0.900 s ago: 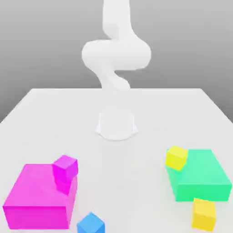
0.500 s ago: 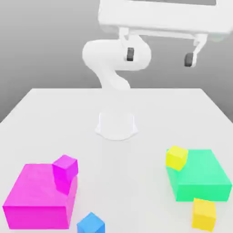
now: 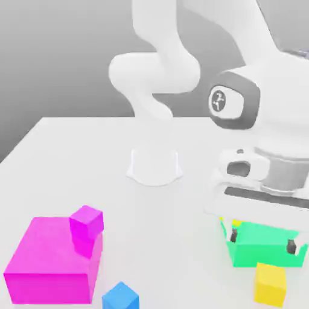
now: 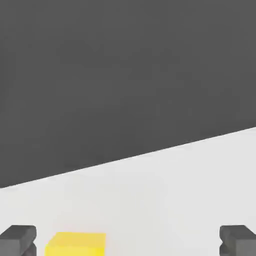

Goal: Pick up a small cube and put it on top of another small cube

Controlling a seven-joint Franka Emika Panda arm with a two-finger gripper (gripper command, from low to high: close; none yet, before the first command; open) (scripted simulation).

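The small golden-yellow cube sits on the table at the exterior view's front right, just in front of the big green block. My gripper hangs open above the table in front of that green block, its two dark fingertips spread wide with nothing between them. The pale lemon cube, which leans on the green block's far left corner, is almost wholly hidden behind my hand. In the hand view a yellow cube lies on the white table beside one fingertip; which of the two cubes it is I cannot tell.
A big magenta block stands at the exterior view's front left with a small magenta cube on its far corner. A small blue cube lies at the front edge. The arm's round base is mid-table.
The hand has swung down from high above the table to just in front of the green block, covering the pale lemon cube. No cube has moved.
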